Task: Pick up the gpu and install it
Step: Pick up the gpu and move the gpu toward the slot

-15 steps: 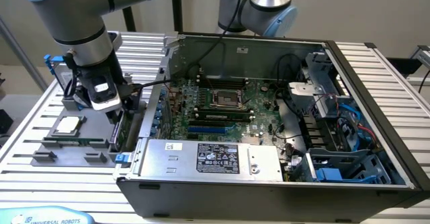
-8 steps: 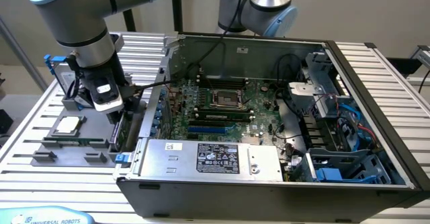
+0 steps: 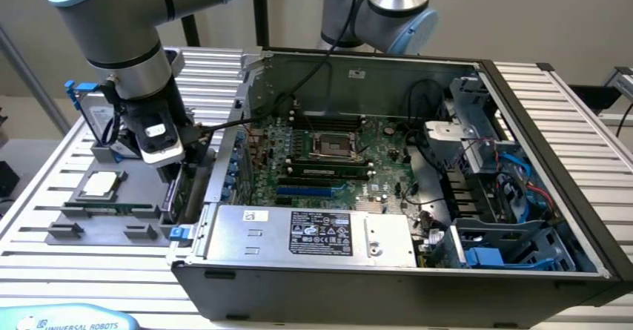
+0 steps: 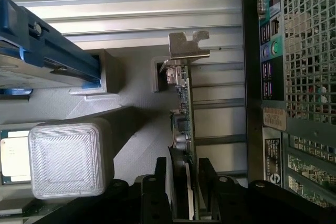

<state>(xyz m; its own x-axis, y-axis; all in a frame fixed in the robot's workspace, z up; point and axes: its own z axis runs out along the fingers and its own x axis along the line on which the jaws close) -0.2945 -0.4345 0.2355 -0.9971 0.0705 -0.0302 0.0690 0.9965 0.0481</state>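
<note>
The gpu stands edge-on in a slot of the grey holder, its silver end bracket at the far end. My gripper is lowered over the card's near end. One black finger is on one face and the other finger on the opposite face, each pressed against the card. In the exterior view my gripper reaches down to the gpu at the grey holder, just outside the open computer case.
A silver hard drive with blue rails and a square CPU sit in the same holder. The case's rear panel runs close beside the card. The motherboard lies inside the case, and a second arm stands behind it.
</note>
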